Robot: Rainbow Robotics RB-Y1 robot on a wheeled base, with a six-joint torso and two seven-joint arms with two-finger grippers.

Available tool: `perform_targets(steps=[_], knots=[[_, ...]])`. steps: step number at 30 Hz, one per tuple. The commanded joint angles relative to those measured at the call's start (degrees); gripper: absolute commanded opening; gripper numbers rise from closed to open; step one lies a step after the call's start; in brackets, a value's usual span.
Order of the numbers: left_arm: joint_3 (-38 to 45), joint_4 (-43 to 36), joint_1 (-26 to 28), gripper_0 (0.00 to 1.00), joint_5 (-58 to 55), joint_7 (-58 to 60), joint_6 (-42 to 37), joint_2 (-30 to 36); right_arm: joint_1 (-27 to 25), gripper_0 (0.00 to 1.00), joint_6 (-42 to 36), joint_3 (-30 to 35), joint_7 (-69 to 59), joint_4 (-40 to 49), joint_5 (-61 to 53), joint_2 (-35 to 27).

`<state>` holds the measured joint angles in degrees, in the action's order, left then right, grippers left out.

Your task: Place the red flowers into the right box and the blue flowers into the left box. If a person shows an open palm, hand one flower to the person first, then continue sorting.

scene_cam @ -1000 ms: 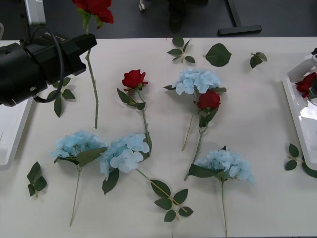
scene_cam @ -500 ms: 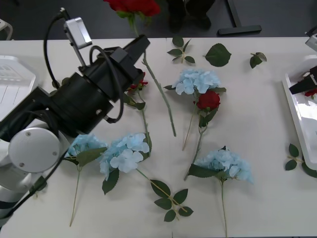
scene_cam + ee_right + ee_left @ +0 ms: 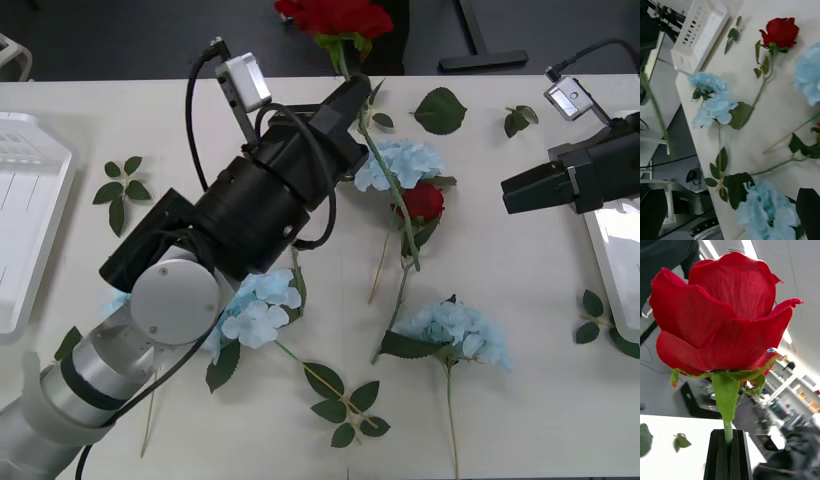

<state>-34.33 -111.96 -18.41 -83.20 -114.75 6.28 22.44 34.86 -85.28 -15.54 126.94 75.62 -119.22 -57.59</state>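
L gripper (image 3: 345, 100) clamps red rose (image 3: 335, 17) stem | R gripper (image 3: 515, 190) by right box (image 3: 610, 250)

L gripper (image 3: 728, 453), black fingers, is clamped w/ both fingers flat against the thin green stem of a deep-red artificial rose (image 3: 720, 315). The stem runs straight up betw. the fingers to the head, which stands upright and close to the lens; layered red petals, green sepals curling under it, one long sepal hanging down over the stem. Behind: pale worktop (image 3: 673, 457) w/ a couple of loose dark-green leaves (image 3: 679, 441) lying on it, one more cut off at the pic's edge. Beyond the worktop a dark floor, blurred room clutter and bright ceiling light strips (image 3: 748, 245).
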Motion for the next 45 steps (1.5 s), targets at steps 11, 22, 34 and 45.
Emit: perform_targets(steps=[11, 22, 34, 45], knots=[[-0.74, 0.16, -2.68, 0.00, 0.76, -2.94, 0.75, -1.79, -1.29, 1.00, -0.32, 0.16, -0.38, 9.11, 3.73, 7.58], [-0.74, 0.16, -2.68, 0.00, 0.76, -2.94, 0.75, -1.79, -1.46, 1.00, 5.30, -3.79, -1.96, 11.74, 4.61, 12.94], [-0.74, 0.16, -2.68, 0.00, 0.76, -2.94, 0.75, -1.79, -1.46, 0.00, 9.43, -5.82, -4.07, 12.97, 7.16, 14.35], [-0.74, 0.16, -2.68, 0.00, 0.76, -2.94, 0.75, -1.79, -1.46, 0.00, 8.82, -5.82, -5.56, 13.24, 7.16, 13.56]])
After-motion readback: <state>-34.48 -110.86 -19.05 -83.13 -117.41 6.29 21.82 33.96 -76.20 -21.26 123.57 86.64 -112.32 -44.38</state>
